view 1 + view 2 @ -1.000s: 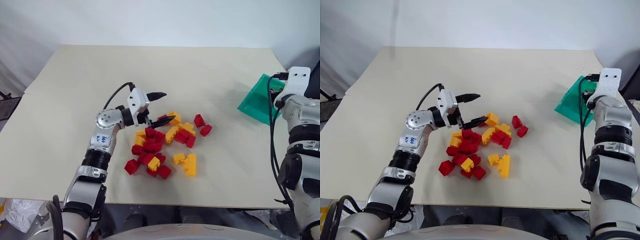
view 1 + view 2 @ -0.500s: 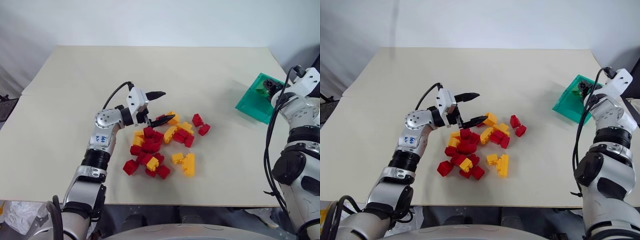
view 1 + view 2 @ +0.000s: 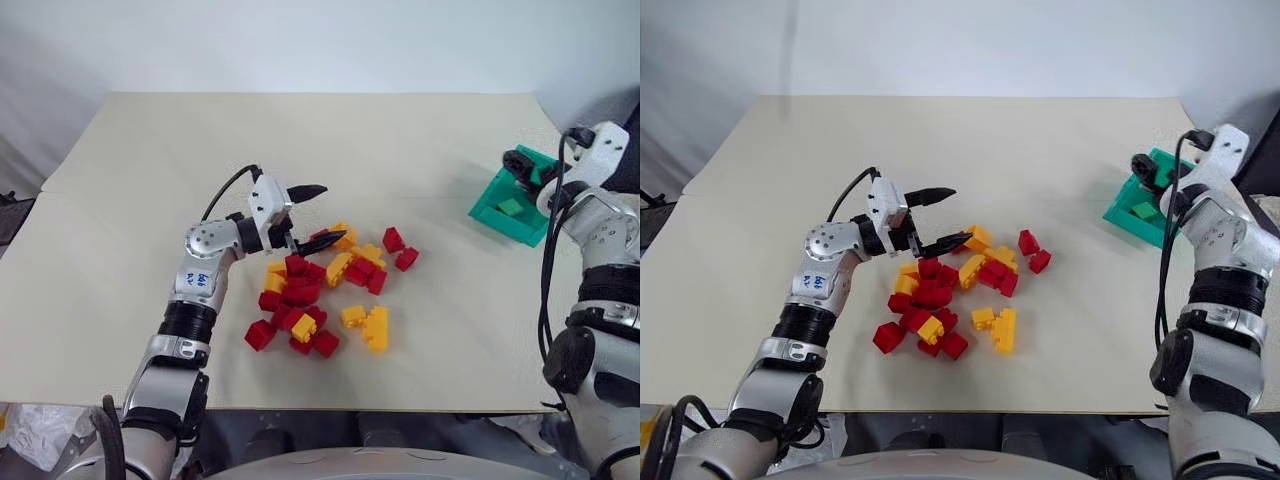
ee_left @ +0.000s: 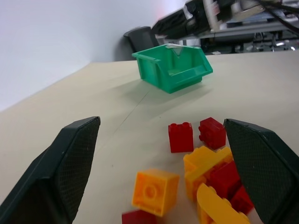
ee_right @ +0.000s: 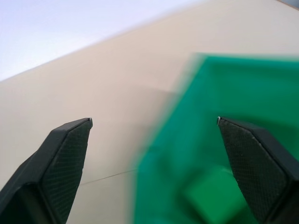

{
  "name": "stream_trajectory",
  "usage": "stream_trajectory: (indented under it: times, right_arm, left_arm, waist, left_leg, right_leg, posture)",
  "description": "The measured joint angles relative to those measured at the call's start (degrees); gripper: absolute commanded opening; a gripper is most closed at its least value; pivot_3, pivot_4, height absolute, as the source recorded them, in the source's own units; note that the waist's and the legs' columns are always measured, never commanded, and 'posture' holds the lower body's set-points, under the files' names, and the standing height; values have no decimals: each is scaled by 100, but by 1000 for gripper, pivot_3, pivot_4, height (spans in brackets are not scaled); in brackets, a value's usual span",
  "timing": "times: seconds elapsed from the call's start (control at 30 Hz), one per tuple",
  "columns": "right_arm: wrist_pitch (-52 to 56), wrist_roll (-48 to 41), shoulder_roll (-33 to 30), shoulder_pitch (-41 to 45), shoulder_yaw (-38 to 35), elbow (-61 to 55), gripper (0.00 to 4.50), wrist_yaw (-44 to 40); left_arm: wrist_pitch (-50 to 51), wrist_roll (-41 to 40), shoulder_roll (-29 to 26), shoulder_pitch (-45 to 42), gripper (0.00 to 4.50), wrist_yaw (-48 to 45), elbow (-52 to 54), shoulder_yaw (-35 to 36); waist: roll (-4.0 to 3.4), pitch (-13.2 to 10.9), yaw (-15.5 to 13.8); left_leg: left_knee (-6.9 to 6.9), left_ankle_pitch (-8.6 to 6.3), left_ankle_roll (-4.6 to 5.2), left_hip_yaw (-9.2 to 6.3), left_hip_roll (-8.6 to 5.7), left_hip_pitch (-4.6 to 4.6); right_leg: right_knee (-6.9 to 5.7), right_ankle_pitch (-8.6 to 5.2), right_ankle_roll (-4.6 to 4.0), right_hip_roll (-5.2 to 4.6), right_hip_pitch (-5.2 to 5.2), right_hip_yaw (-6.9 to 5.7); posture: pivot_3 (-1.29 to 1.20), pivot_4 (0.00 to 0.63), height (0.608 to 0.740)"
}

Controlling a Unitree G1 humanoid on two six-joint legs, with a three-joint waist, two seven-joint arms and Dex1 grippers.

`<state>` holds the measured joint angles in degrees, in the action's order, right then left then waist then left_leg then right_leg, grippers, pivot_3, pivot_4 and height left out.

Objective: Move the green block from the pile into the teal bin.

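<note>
Head pair overhead — wrists close, level.

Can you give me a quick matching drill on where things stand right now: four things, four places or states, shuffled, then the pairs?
Things:
1. green block
2. right gripper
3. left gripper
4. pile

Places or states:
A. open, at the pile's far edge
B. loose red and yellow bricks mid-table
C. lying inside the teal bin
D. open, empty, above the bin

Pairs: 1-C, 2-D, 3-A, 4-B
</note>
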<state>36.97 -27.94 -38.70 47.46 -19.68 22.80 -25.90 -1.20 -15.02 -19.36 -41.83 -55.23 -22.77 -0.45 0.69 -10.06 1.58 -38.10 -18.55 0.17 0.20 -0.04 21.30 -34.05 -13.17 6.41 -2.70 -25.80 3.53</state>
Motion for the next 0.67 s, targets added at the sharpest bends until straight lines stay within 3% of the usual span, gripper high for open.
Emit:
stream_trajectory:
  times: [0.1,0.17,0.27,0.5,0.67]
  right_arm:
    - [68,-295,-598,-789,360,-1533,4480,-1276]
    - [59,-477,-836,-1184,393,-2046,4480,-1898]
    - [-133,-668,-1237,-2050,592,-2640,4480,-3051]
    - [-1625,-70,-1752,-3128,759,-2085,4480,-4635]
    - [-2266,237,-1732,-3042,981,-1603,4480,-4998]
  left_arm:
    - [697,-230,-600,360,4500,-100,221,297]
    - [902,-416,-753,525,4500,-243,396,400]
    - [1081,-809,-1418,1063,4500,-786,733,727]
    - [1177,-1106,-2314,2048,4500,-1398,741,1415]
    - [1271,-1183,-2420,2248,4500,-1314,656,1662]
  waist:
    - [-1,1,5]
    - [0,0,-5]
    - [4,1,-5]
    - [6,0,-8]
    - [5,-2,-7]
  left_leg:
    - [-3,-2,2,-2,3,-3]
    - [-10,-2,2,-5,-1,-7]
    - [-12,-4,3,-12,0,-13]
    - [-11,-7,8,-11,-12,-20]
    - [-17,-6,7,-9,-20,-25]
  right_leg:
    - [1,0,-1,5,1,-1]
    - [1,0,1,0,12,-2]
    - [5,0,0,-2,22,-8]
    - [8,0,0,-20,26,-14]
    - [-2,0,1,-40,26,-13]
  posture:
    - [0,150,740]
    - [0,150,740]
    - [0,150,740]
    - [0,150,740]
    - [0,150,740]
